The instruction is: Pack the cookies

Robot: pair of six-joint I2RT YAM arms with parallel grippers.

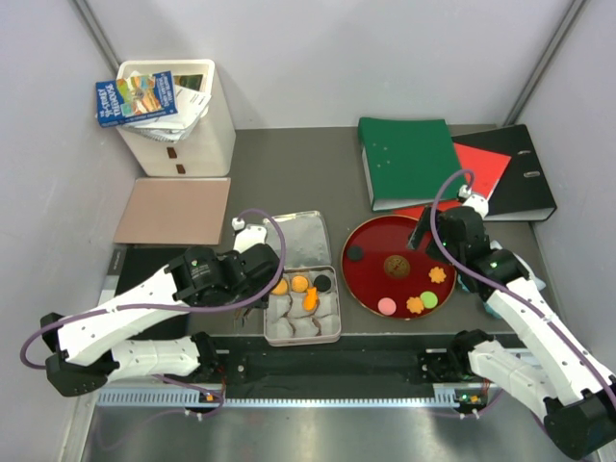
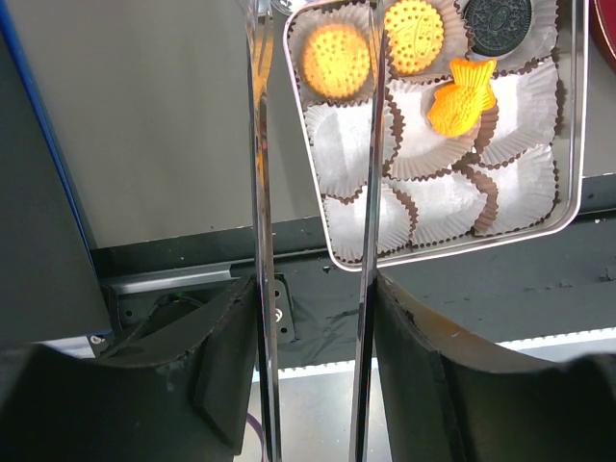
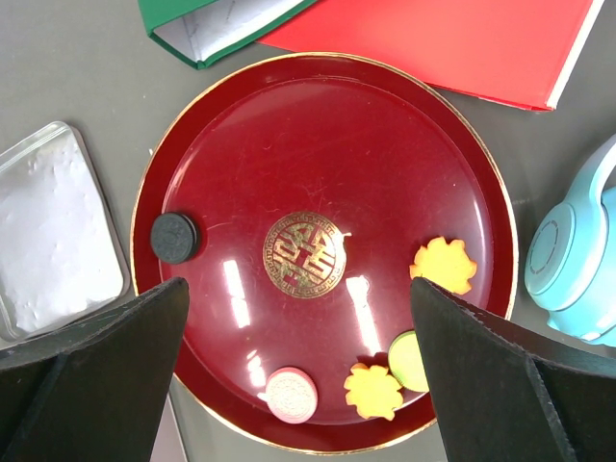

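Note:
A dark red plate point(image 1: 371, 289) with a gold emblem at its centre holds a black cookie point(image 3: 173, 237), a pink one point(image 3: 292, 395), a green one point(image 3: 409, 359) and two orange flower cookies point(image 3: 444, 265) point(image 3: 373, 391). My right gripper point(image 3: 298, 289) hangs open and empty above the plate. A metal tin point(image 1: 332, 332) lined with white paper cups holds two orange rounds point(image 2: 336, 61) point(image 2: 414, 36), a black cookie point(image 2: 497, 21) and an orange fish-shaped one point(image 2: 460, 99). My left gripper point(image 2: 316, 289) is shut on long metal tongs point(image 2: 258, 192), whose blades stand apart and empty at the tin's left edge.
The tin's lid point(image 1: 298, 238) lies behind the tin. A green binder point(image 1: 409, 159), a red folder point(image 1: 486, 164) and a black binder point(image 1: 529, 178) lie behind the plate. A turquoise watering can sits right of the plate. A white bin point(image 1: 207, 130) and a brown board point(image 1: 173, 210) are at the left.

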